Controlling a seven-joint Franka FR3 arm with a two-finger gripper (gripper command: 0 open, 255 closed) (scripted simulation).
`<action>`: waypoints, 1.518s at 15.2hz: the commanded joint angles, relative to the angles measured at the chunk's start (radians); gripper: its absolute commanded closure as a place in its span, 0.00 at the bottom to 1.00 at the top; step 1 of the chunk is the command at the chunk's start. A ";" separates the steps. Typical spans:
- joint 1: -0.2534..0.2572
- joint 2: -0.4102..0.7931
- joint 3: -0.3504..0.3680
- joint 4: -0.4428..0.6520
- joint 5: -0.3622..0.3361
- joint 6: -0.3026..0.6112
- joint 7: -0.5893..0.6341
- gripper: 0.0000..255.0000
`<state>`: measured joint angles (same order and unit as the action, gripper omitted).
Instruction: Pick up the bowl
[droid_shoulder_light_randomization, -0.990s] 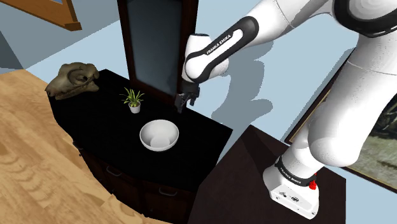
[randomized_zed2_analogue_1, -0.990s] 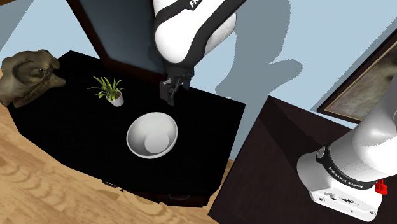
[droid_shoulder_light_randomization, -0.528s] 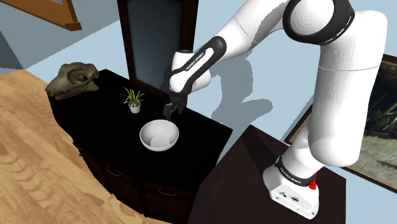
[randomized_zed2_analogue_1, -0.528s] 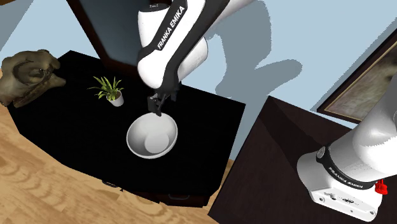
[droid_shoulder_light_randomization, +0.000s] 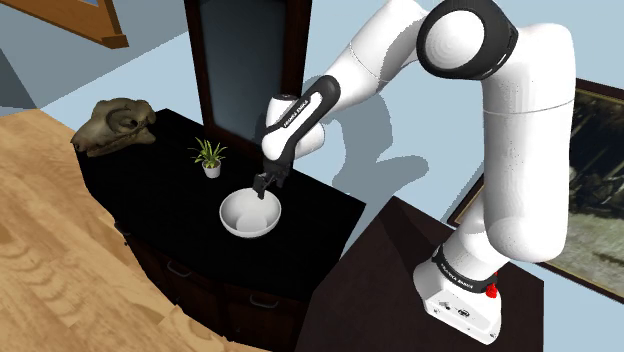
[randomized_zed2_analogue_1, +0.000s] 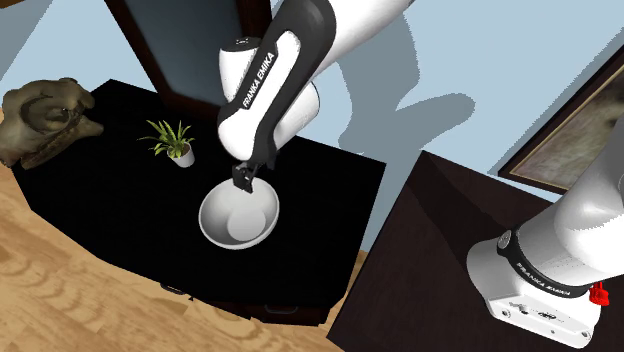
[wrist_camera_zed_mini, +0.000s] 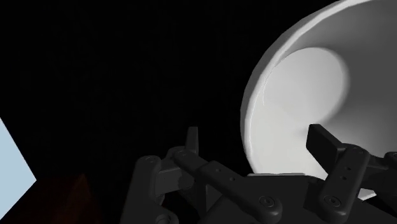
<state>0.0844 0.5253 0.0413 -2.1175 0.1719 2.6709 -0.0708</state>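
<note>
- Two black fingers (wrist_camera_zed_mini: 192, 141) of the gripper (wrist_camera_zed_mini: 257, 145) stand spread apart in the wrist view, clasping nothing.
- Part of the white bowl (wrist_camera_zed_mini: 299, 95) is cut off by that view's frame edge.
- In the shoulder view the fingertips are hard to make out against the black cabinet top (droid_shoulder_light_randomization: 150, 185).
- The bowl's rim passes between the fingers, one inside the bowl and one outside. Whether either touches the rim cannot be told.
- The bowl stands upright on the cabinet top, with the gripper at its wall-side rim.
- A small potted plant (droid_shoulder_light_randomization: 210, 156) stands near the bowl but apart from it. A skull (droid_shoulder_light_randomization: 115, 126) lies well apart at the far corner.
- A dark tall panel (droid_shoulder_light_randomization: 240, 60) rises behind the cabinet top.
</note>
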 joint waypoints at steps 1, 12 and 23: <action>-0.002 0.019 0.001 0.005 0.002 0.014 -0.003 0.00; -0.002 0.019 0.001 0.005 0.002 0.014 -0.003 1.00; 0.005 -0.112 -0.009 -0.016 -0.012 -0.095 0.017 1.00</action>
<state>0.0881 0.4256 0.0328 -2.1327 0.1610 2.5863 -0.0563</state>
